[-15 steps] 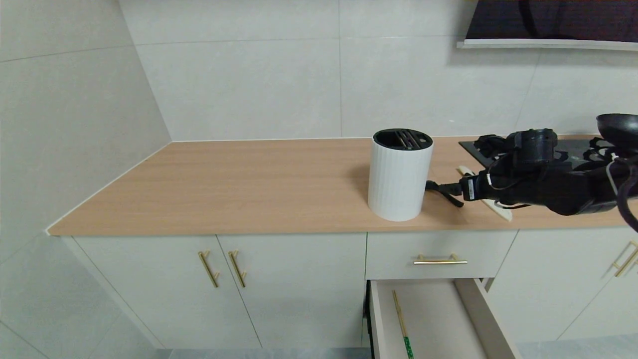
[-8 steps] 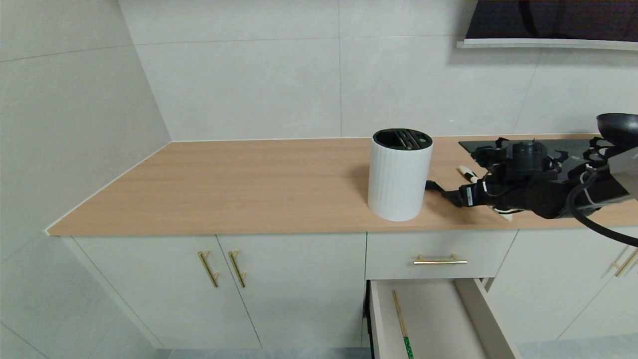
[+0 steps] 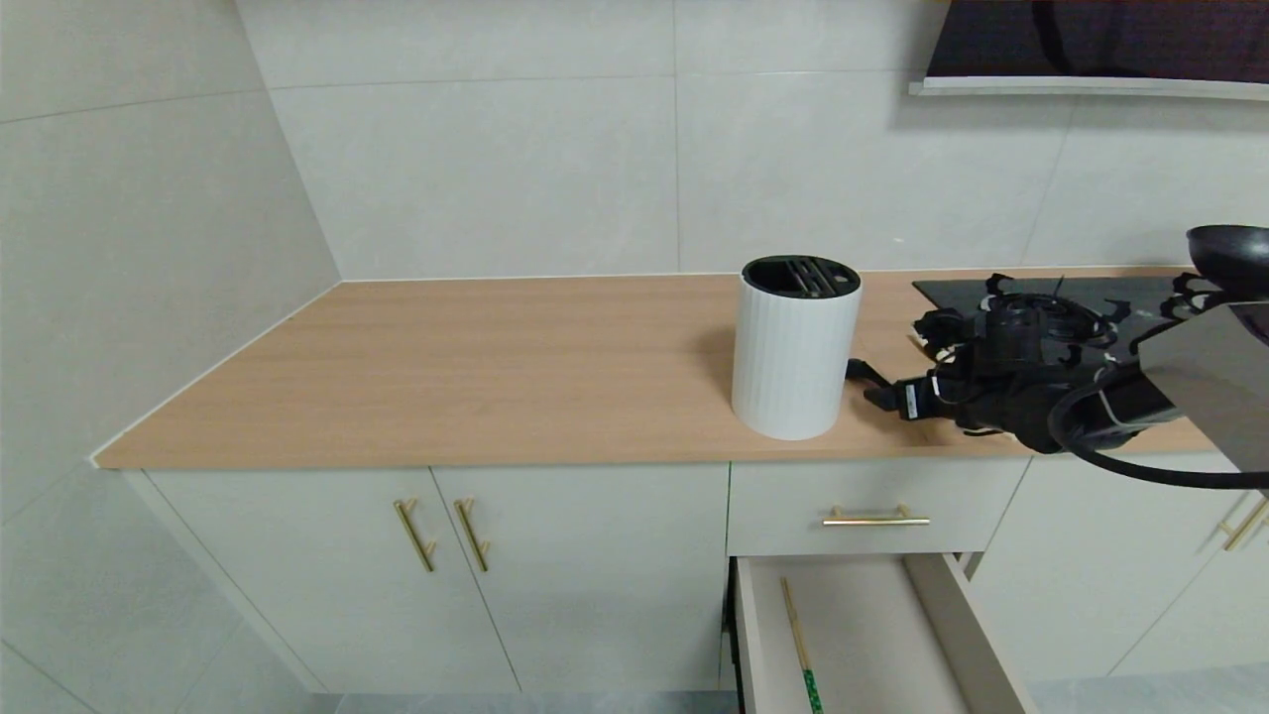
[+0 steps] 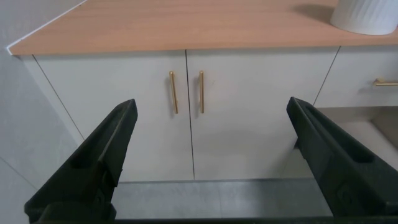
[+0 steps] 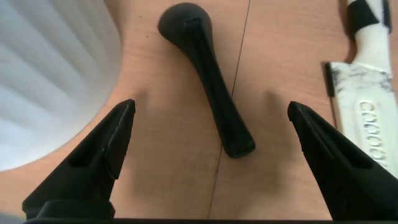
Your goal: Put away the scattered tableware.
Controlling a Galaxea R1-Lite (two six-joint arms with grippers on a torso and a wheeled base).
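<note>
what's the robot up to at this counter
The right gripper hangs open over a black spoon lying on the counter, between the white ribbed utensil holder and a white knife. Nothing is gripped yet. The left gripper is open before the cabinet doors. A drawer below stands open with chopsticks inside.
</note>
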